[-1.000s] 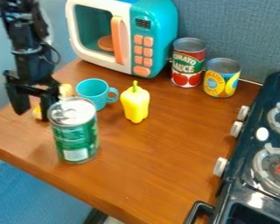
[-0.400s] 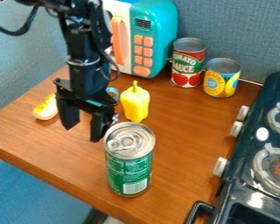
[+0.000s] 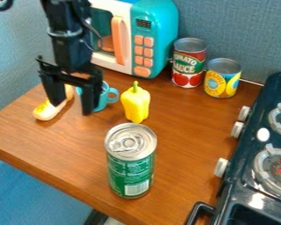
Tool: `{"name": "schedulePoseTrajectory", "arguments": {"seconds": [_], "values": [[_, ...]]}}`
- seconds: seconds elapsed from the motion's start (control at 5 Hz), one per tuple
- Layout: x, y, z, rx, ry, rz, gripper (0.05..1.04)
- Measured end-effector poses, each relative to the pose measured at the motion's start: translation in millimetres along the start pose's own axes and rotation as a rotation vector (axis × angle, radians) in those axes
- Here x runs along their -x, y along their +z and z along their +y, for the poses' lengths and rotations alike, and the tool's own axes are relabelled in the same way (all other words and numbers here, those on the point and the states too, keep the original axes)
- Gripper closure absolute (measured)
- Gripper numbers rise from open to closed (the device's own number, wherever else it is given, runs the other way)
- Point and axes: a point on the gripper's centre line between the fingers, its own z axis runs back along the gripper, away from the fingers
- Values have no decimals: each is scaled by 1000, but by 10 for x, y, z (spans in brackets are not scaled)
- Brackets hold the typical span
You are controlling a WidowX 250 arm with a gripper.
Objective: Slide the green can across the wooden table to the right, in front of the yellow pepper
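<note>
One empty, spread end effector [image 3: 71, 108] hangs over brown counter [image 3: 181, 143], blue-grey wall [image 3: 248, 30] behind.

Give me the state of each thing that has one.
Hand: open, empty
Green can: upright, lid closed
Microwave door: shut
Teal cup: upright
Yellow pepper: upright
Red can: upright
Yellow can: upright
Stove: on or off, cannot tell

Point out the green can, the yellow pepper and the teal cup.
Green can [image 3: 131, 169]: camera view, on its side wall.
Yellow pepper [image 3: 135, 104]: camera view, on the middle of its body.
Teal cup [image 3: 112, 95]: camera view, on its handle side, right of the gripper [image 3: 69, 102].
</note>
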Motion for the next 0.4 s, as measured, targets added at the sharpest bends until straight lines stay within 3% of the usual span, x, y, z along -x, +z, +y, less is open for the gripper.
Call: {"name": "schedulePoseTrajectory", "arguments": {"seconds": [0.4], "values": [[-271,230,268,-81,-74,-22,83]]}}
